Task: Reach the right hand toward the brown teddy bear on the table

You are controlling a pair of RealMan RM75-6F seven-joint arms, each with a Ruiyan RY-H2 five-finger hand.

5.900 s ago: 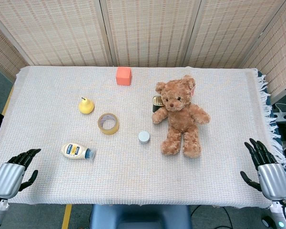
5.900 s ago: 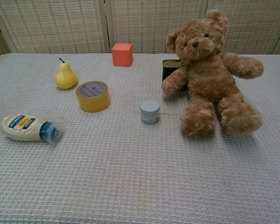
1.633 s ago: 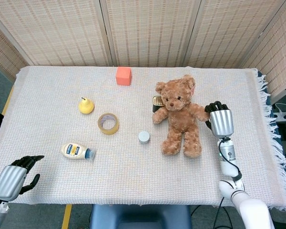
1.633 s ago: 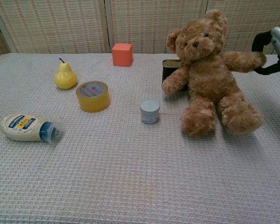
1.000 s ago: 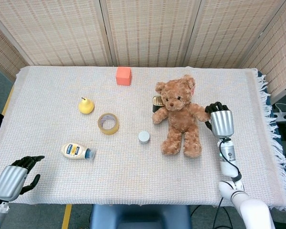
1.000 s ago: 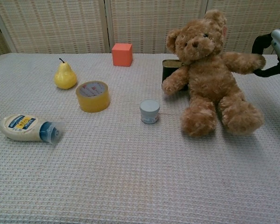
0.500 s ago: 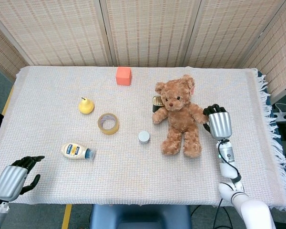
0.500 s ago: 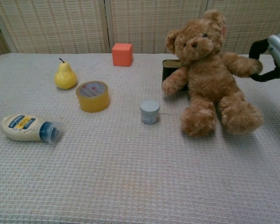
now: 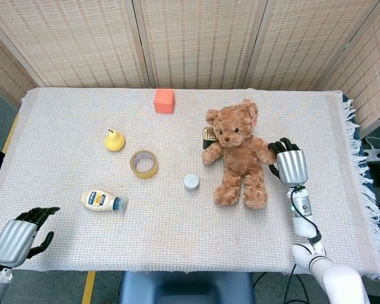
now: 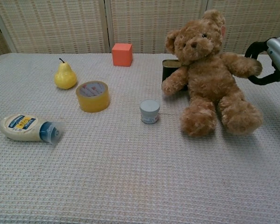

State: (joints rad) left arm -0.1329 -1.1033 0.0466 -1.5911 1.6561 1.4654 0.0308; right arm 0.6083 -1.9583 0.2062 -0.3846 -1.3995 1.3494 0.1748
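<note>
Head view: right hand [image 9: 291, 164] at bear's [image 9: 239, 154] outstretched paw.
Fingers [image 10: 255, 46] curl around the paw tip, seemingly touching; firm hold uncertain. Bear sits right of centre, propped against a tin [image 9: 208, 135]. Left hand [image 9: 16, 239] idles at the cloth [image 9: 177, 234] edge, fingers apart.

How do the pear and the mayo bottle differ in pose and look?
The pear stands upright, stem up; the mayo bottle lies on its side. The pear is plain yellow; the bottle is cream with a blue label and a blue cap. Both sit untouched on the cloth's left half.
</note>
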